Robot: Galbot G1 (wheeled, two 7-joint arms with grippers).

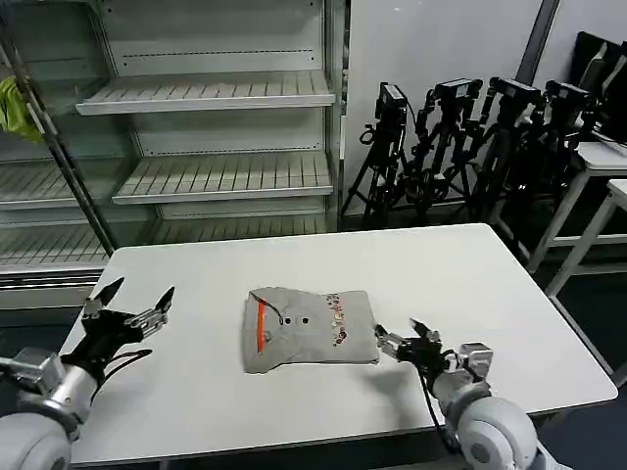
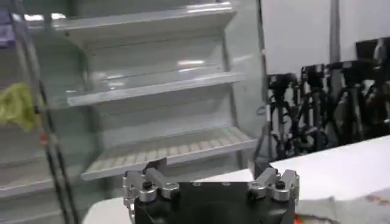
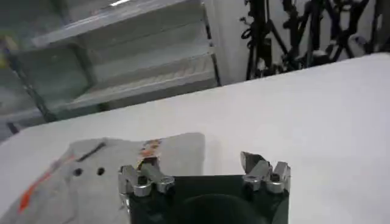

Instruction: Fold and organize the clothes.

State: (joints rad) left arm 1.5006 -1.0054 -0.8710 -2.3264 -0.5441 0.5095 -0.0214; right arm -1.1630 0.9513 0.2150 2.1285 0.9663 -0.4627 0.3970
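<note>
The light grey T-shirt (image 1: pixel 309 329) lies folded into a compact rectangle in the middle of the white table (image 1: pixel 470 284), its red collar strip toward my left and the small multicoloured print toward my right. My right gripper (image 1: pixel 404 337) hovers open just beside the shirt's right edge, empty. In the right wrist view the shirt (image 3: pixel 122 164) lies just ahead of that open gripper (image 3: pixel 201 164). My left gripper (image 1: pixel 137 299) is open and raised over the table's left side, well apart from the shirt. Its spread jaws (image 2: pixel 207 173) face the shelves in the left wrist view.
A glass-fronted shelf unit (image 1: pixel 216 127) stands behind the table, with a yellow-green cloth (image 1: pixel 18 106) hanging at its far left. Black tripods (image 1: pixel 470 147) cluster at the back right, next to another white table (image 1: pixel 607 162).
</note>
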